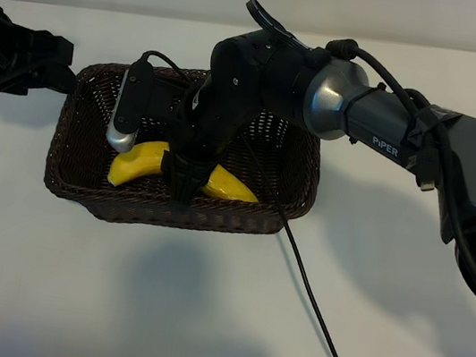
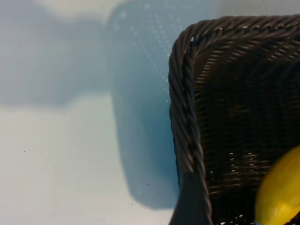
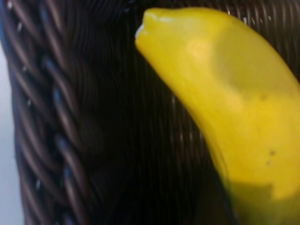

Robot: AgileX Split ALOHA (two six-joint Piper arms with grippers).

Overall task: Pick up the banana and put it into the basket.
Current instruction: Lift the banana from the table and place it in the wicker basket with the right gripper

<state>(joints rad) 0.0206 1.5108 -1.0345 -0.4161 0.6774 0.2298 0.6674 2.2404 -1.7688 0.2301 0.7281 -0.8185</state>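
With my right gripper (image 1: 185,190) lowered inside the basket (image 1: 293,201), it grips the banana (image 1: 138,165) at mid-length, low over the wicker floor, ready for release; my left gripper (image 1: 43,66) waits unclenched beside the rim.

**One word readable: "PIPER" on the right arm**

The only lettering that can be read is the word "PIPER", printed in white capitals on the dark casing of the right arm (image 1: 390,130), just past the silver-grey joint, as seen in the exterior view. It runs along the length of the arm segment. No other text, number, label or sign can be read on anything else in the exterior view, and the left wrist view and right wrist view show no lettering at all.
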